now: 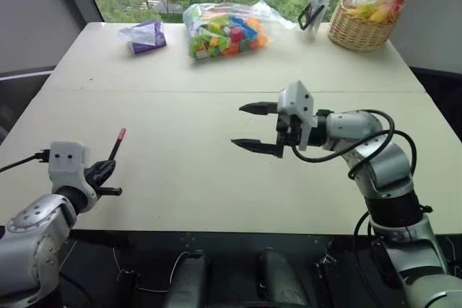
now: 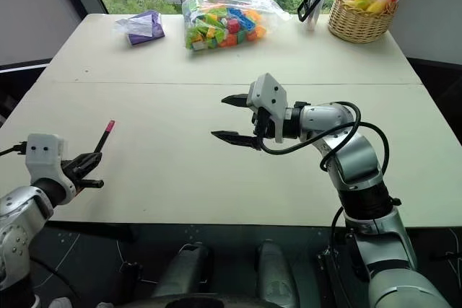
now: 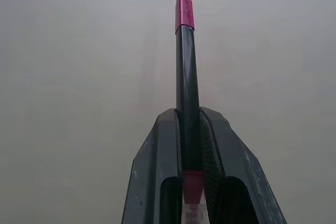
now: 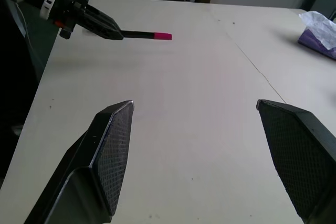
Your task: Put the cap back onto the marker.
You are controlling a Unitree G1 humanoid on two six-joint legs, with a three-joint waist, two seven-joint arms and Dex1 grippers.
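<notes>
Left arm bent low at the near left corner of the pale beige counter (image 1: 180, 178), its left hand (image 1: 108, 180) aimed forward and tilted downward. Right arm reaching across the counter's middle, forearm turned toward the left, right hand (image 1: 254, 127) raised above the surface with its fingers side by side.

At the far edge: a crumpled purple packet (image 1: 146, 35), a clear plastic bag of colourful toy blocks (image 1: 225, 30), a white cup holding black-handled scissors (image 1: 315, 9), and a woven wicker basket (image 1: 361, 30) carrying a bag of bright items. Nothing lies between the two hands.

Left hand clenched on the slim black marker (image 3: 187, 98), fingers pressed against its barrel; the marker projects beyond the fingertips over the counter. The small pink plastic cap (image 3: 184, 12) sits on the marker's far end. Right hand released, fingers spread wide, touching nothing.
</notes>
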